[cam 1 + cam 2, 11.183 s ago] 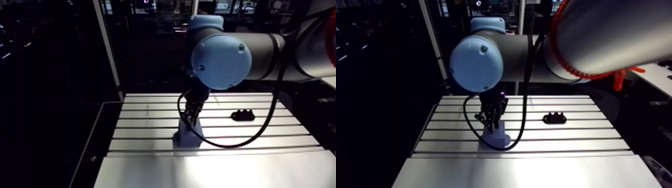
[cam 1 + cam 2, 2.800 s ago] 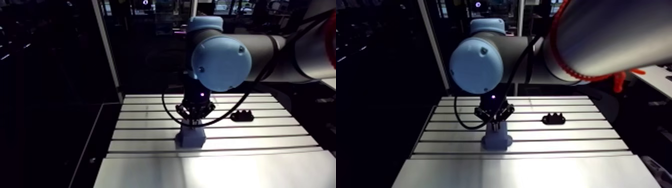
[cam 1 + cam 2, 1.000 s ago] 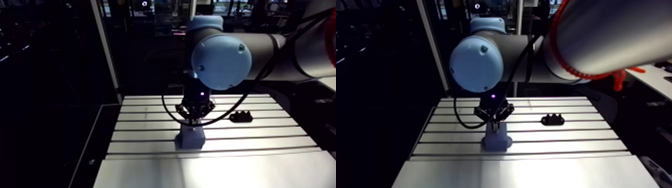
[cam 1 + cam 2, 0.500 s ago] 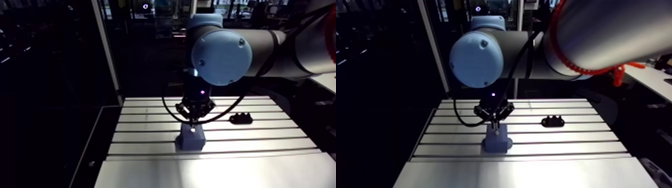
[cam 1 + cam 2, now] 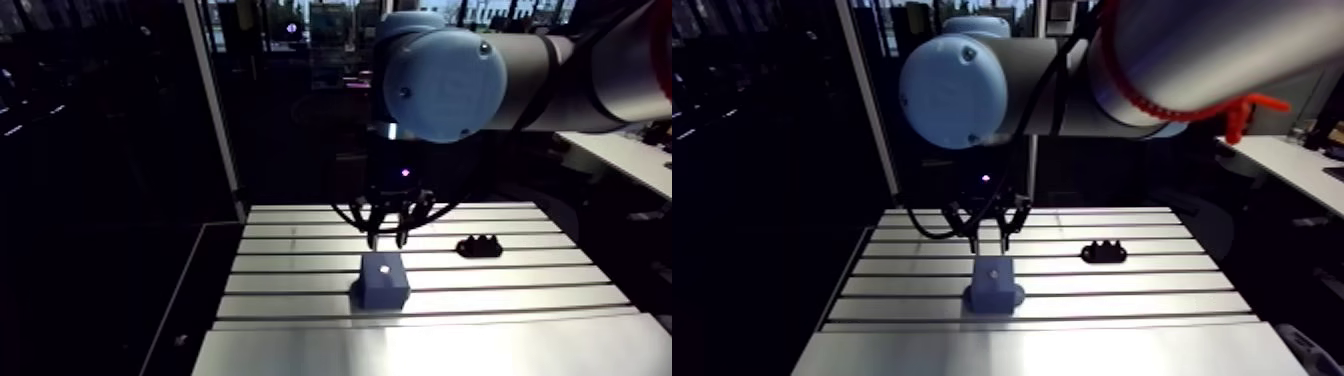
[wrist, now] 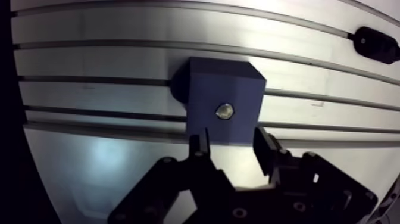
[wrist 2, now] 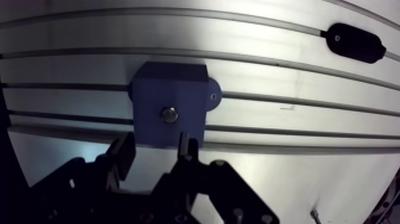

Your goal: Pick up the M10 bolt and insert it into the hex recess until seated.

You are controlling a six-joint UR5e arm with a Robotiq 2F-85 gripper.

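Gripper (image 6: pixel 231 143) hangs open and empty over the blue block (image 6: pixel 205 89) — the M10 bolt (image 6: pixel 224 111) sits sunk in its top face, only a shiny end showing. Probably stiff, slick steel, fairly light; I'd pinch that end squarely.

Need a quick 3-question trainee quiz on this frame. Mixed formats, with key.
1. True or false: the gripper is holding the bolt.
2. Fill in: the fingers are ___.
3. Where is the bolt? A) in the top face of the blue block; B) between the fingers; C) out of sight.

Key
1. False. The gripper hangs above the block, empty.
2. Open.
3. A.
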